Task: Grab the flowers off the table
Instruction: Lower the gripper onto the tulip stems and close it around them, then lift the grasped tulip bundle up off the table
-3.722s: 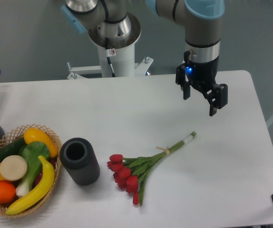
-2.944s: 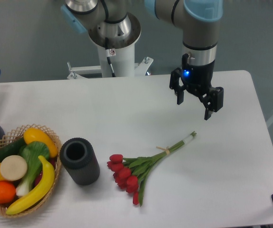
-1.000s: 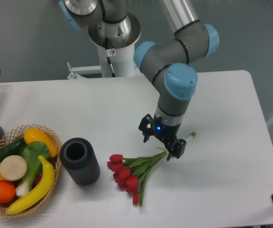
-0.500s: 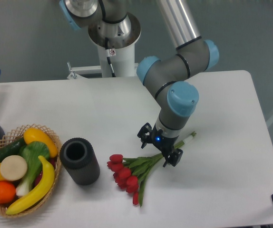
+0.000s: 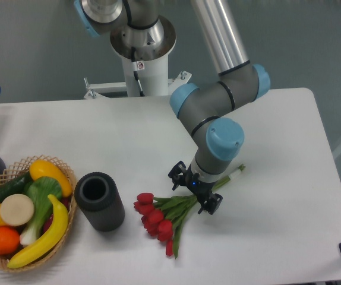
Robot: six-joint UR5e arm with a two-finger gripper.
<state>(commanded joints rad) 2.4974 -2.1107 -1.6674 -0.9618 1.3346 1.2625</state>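
Camera view shows your fingers (image 5: 195, 190) spread astride the flowers (image 5: 169, 212), whose stems run up-right along the counter (image 5: 277, 237), crosswise between them.

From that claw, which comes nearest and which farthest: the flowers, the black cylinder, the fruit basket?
Measured from the claw:
1. The flowers, directly under it.
2. The black cylinder, to its left.
3. The fruit basket, far left at the table's edge.
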